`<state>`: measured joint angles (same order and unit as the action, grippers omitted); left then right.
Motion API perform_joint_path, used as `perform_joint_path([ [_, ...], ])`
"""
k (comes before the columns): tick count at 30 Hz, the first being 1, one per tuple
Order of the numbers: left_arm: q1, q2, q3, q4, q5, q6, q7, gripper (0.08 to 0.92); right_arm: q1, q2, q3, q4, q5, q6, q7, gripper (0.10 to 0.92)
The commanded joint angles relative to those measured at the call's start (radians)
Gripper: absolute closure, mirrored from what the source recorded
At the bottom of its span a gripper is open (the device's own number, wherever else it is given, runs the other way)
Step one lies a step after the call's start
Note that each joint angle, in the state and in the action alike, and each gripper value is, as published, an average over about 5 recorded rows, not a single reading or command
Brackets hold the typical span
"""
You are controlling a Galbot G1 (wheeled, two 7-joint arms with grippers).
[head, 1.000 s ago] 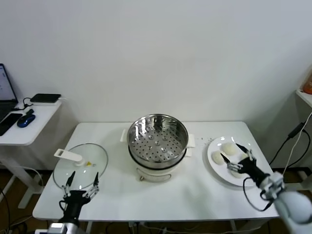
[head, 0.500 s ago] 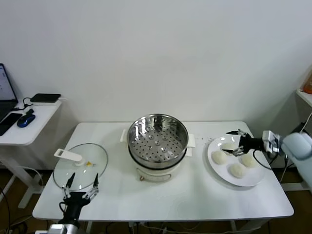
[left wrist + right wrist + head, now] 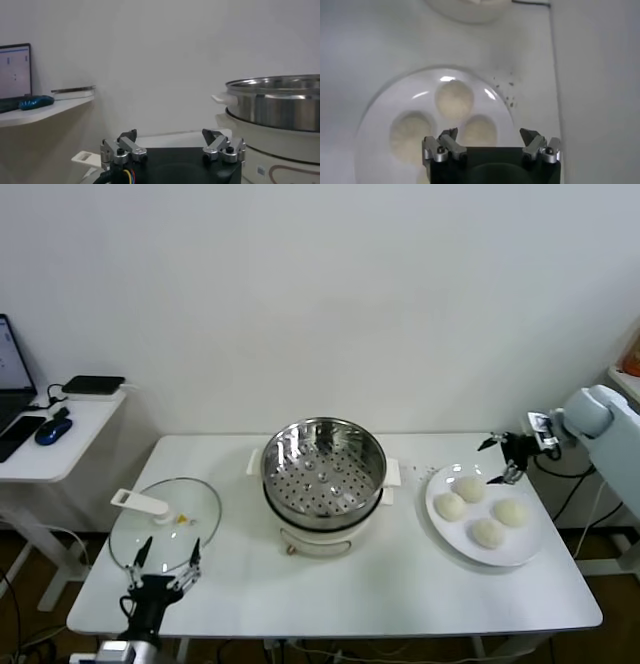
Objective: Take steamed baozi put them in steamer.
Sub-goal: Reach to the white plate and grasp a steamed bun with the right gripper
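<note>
Stainless-steel steamer (image 3: pixel 323 470): sitting mid-counter on its white cooker base, its perforated floor showing bare, with no bun inside.
Steamed baozi (image 3: pixel 470 489): four creamy-white buns lying on the plate (image 3: pixel 520 550) at the right end of the counter (image 3: pixel 400 594), well apart from the steamer.
Right pincer (image 3: pixel 504 458): hanging above the far rim of the plate, fingers spread wide and gripping nothing (the wrist camera is looking straight down on three of the buns (image 3: pixel 454 99)).
Left pincer (image 3: pixel 170 558): waiting at the near left edge of the counter beside the glass lid (image 3: pixel 165 524), fingers spread and empty.
Step in hand: judged to be the approach to a first bun; none is lifted yet.
Doing it well: the pincer is best centred over a single bun before descending, so that the fingers are straddling its widest part and not nudging a neighbour. The dough looks soft, so a light closing should be enough. The lift should be clearing the steamer's rim before release.
Writing: none legible; a brownish marking on the cooker base (image 3: pixel 285 172) is too partial to read.
</note>
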<state>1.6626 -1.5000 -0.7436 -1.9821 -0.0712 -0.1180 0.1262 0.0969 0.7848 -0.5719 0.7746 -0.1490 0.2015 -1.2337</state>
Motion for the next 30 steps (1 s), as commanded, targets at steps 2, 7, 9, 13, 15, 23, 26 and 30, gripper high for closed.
perform_joint_path([
  [2,-0.001,0.000,0.001,0.006,0.001,0.001,0.001,0.177,0.030,0.135,-0.007,-0.173,-0.198,0.080,-0.013,0.203],
  [7,-0.002,0.003,-0.001,0.010,0.000,0.001,0.001,0.177,-0.030,0.162,0.062,-0.201,-0.260,0.099,0.016,0.203],
  [9,-0.003,0.003,-0.001,0.011,0.000,0.001,0.001,0.177,-0.050,0.170,0.086,-0.209,-0.278,0.106,0.028,0.203],
  [13,-0.003,0.004,0.000,0.015,0.000,0.000,0.000,0.177,-0.085,0.182,0.126,-0.212,-0.327,0.129,0.059,0.203],
  [15,-0.003,0.005,0.000,0.017,0.000,0.000,0.000,0.177,-0.101,0.186,0.145,-0.212,-0.351,0.143,0.075,0.203],
  [23,-0.003,0.008,0.002,0.021,0.000,-0.001,0.000,0.177,-0.132,0.209,0.249,-0.242,-0.469,0.198,0.129,0.203],
  [26,-0.002,0.008,0.002,0.022,0.000,-0.001,0.000,0.177,-0.138,0.215,0.273,-0.253,-0.509,0.211,0.150,0.203],
  [30,-0.002,0.008,0.002,0.025,0.000,-0.003,0.000,0.177,-0.145,0.225,0.294,-0.264,-0.540,0.223,0.172,0.203],
])
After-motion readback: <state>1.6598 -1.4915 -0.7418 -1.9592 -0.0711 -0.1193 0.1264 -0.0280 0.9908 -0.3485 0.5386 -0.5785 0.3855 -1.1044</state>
